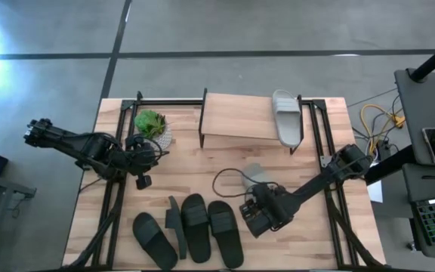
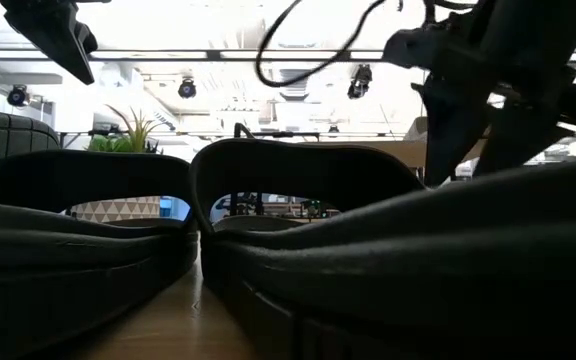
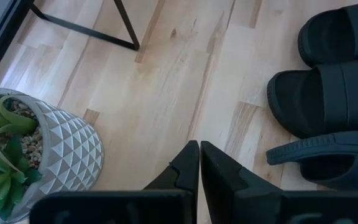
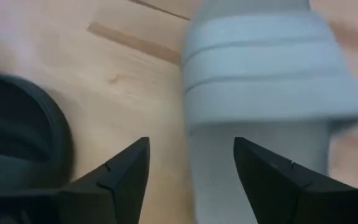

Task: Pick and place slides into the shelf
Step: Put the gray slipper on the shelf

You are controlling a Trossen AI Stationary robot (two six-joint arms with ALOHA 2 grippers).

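Observation:
One light grey slide (image 1: 286,117) lies sole-down on the plank top of the shelf (image 1: 240,121), at its right end. A second grey slide (image 1: 255,174) lies on the table in front of the shelf. My right gripper (image 1: 252,208) hangs open just above its near end. In the right wrist view the gripper (image 4: 191,155) has its left finger beside that slide (image 4: 260,93) and its right finger over it, and no touch shows. Several black slides (image 1: 195,227) lie at the near edge, one on its side (image 1: 175,225). My left gripper (image 1: 143,180) is shut and hovers near the plant, its fingers (image 3: 199,146) closed on nothing.
A potted plant in a grey patterned pot (image 1: 154,127) stands left of the shelf, close to my left gripper. The black slides (image 2: 298,200) fill the low view's foreground. A black cable (image 1: 229,177) loops over the table near the right arm. Bare wood (image 1: 187,170) lies between the shelf and the black slides.

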